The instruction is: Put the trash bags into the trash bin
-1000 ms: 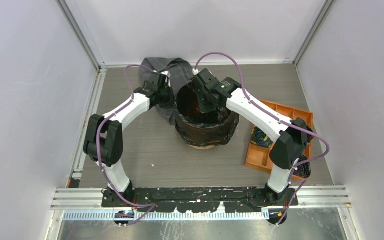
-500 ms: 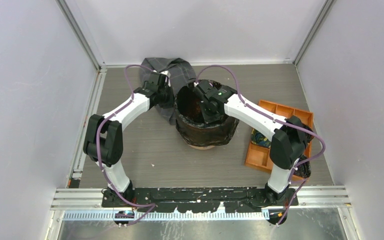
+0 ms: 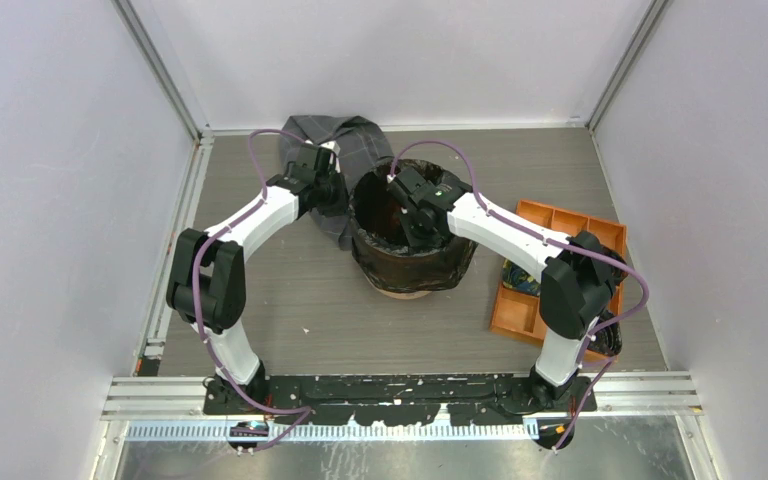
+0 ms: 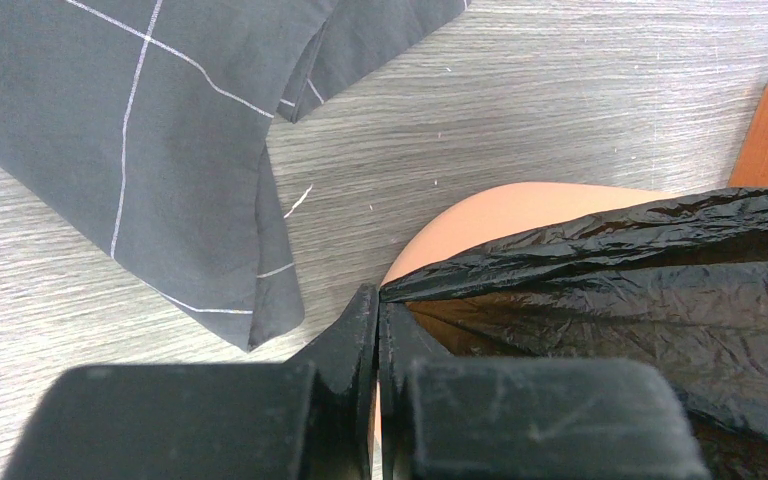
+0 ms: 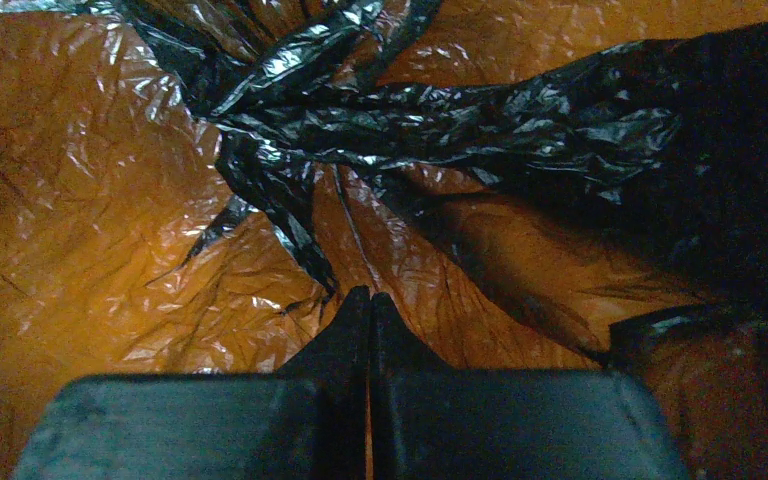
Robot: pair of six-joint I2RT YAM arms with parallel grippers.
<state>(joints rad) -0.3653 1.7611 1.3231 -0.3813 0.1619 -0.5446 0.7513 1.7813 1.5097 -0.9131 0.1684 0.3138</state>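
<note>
The trash bag (image 3: 415,262) is glossy black film that lines the orange trash bin (image 3: 406,292) and folds over its rim. My left gripper (image 3: 340,196) is at the bin's left rim. In the left wrist view it (image 4: 378,300) is shut on the bag's (image 4: 660,300) edge, just above the bin's wall (image 4: 480,215). My right gripper (image 3: 412,226) is down inside the bin. In the right wrist view it (image 5: 370,297) is shut, with its tips close to the wrinkled film (image 5: 410,110) stretched over the orange inside (image 5: 90,200).
A grey checked cloth (image 3: 332,137) lies behind and left of the bin and shows in the left wrist view (image 4: 140,130). A flat orange tray (image 3: 563,222) with compartments sits to the right, with dark plastic bundles (image 3: 606,338) in it. Walls enclose the table.
My right gripper has moved back toward me and deeper into the bin. The left arm and the bin have stayed put.
</note>
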